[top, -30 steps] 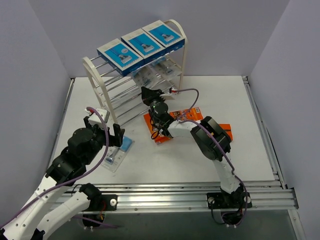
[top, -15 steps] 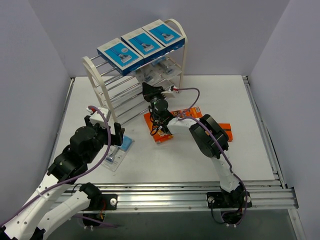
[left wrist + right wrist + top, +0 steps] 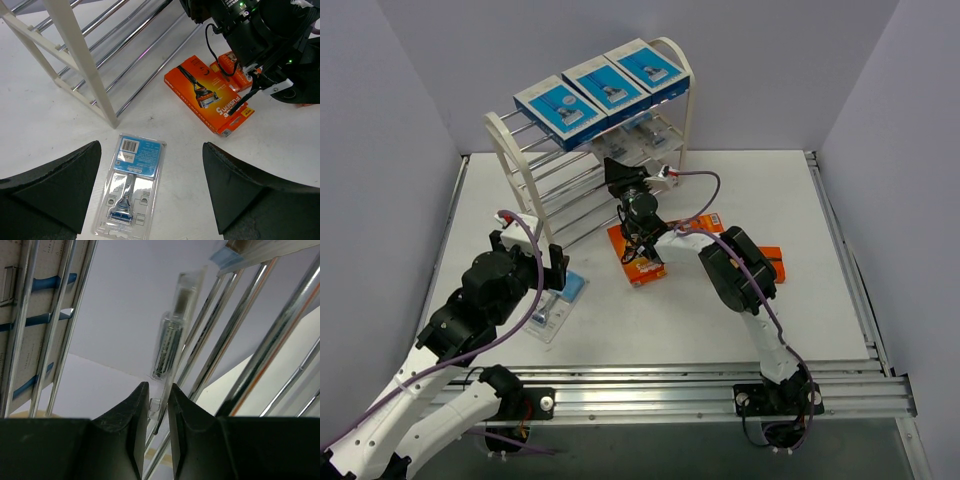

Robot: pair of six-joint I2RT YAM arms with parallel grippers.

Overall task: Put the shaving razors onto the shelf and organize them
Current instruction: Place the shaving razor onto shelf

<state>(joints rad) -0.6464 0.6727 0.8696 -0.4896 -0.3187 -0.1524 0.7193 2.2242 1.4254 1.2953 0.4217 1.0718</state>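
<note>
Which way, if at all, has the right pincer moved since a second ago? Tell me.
Yes. In the top view the right pincer has moved away from the arm bases, further into the shelf and away from the orange pack.

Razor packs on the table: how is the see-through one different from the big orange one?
The see-through pack is clear plastic with a blue card, so the real razor shows. The orange pack is a box that only has a picture of a razor. The see-through pack lies alone by the shelf leg, and the orange pack lies beside a second orange pack. Both lie flat on the white table.
</note>
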